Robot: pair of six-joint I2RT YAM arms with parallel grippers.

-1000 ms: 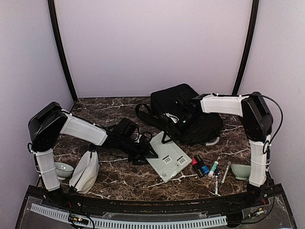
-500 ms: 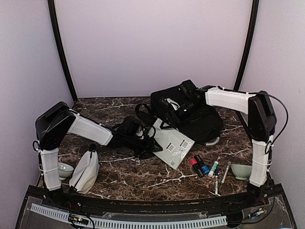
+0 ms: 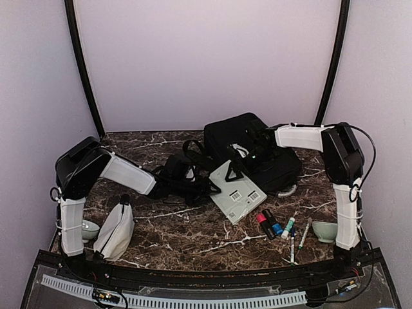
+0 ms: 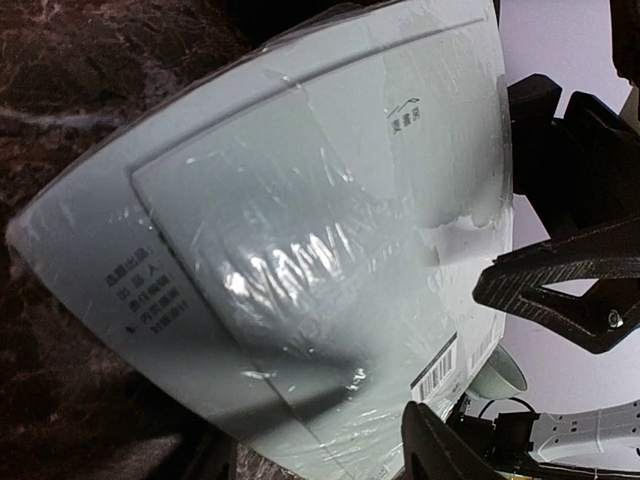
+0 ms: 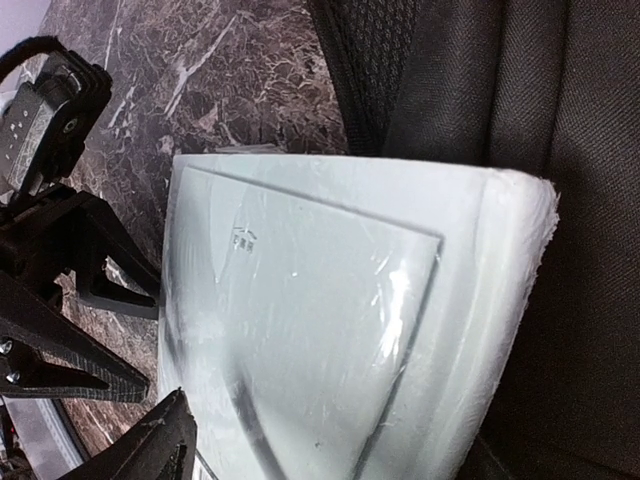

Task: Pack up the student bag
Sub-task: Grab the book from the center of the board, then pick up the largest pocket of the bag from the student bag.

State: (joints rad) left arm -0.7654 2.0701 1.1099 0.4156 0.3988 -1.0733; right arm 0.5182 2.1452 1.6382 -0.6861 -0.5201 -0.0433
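The student bag (image 3: 261,149), a big black backpack, lies at the back right of the marble table, with its dark fabric (image 5: 560,120) along the right of the right wrist view. A pale green plastic-wrapped book pack (image 3: 237,190) leans with its far corner against the bag's front. My left gripper (image 3: 207,187) is shut on the pack's left edge. The pack (image 4: 300,230) fills the left wrist view, with one finger (image 4: 445,450) at its near edge. My right gripper (image 3: 243,162) stands open at the pack's far corner by the bag. The pack (image 5: 330,320) lies between its two visible fingers (image 5: 150,450).
A white-grey pouch (image 3: 116,230) and a small bowl (image 3: 85,228) sit at the front left. Red and blue markers (image 3: 270,224), several pens (image 3: 296,235) and a second bowl (image 3: 326,230) lie at the front right. The bag's straps (image 3: 193,154) trail left.
The book pack has been pushed back toward the bag with my left gripper. My right gripper rose, then came down at the pack's far corner.
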